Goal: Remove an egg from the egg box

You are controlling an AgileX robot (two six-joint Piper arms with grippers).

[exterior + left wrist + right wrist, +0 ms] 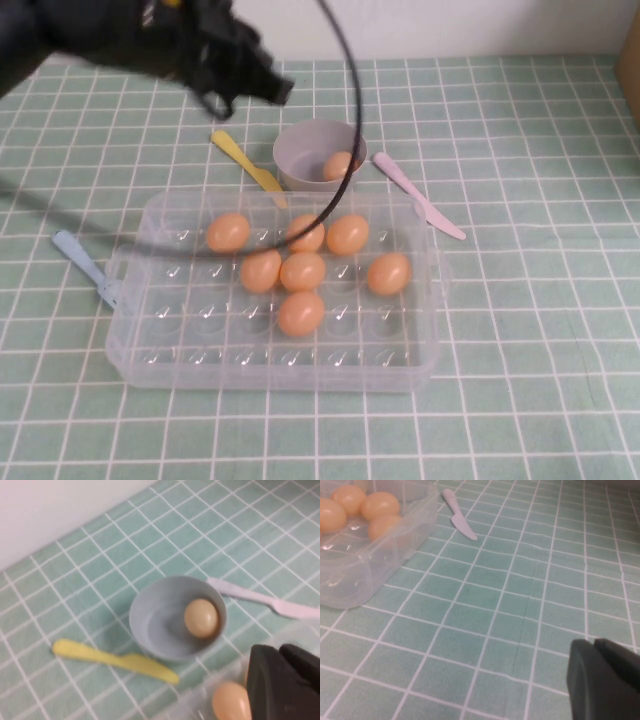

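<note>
The left gripper [262, 88] hangs above the far-left bench [540, 150], left of the bowl [300, 150], its fingers pressed together and holding nothing. One egg [338, 165] lies inside the grey bowl, just beyond the egg box [420, 355]. Seven more eggs sit in the box dimples. A yellow knife [248, 165] lies left of the bowl, a pink knife [418, 195] to its right, and a blue knife [85, 265] beside the box's left edge. The right gripper [605, 680] hovers over bare bench right of the box; it is shut on nothing.
</note>
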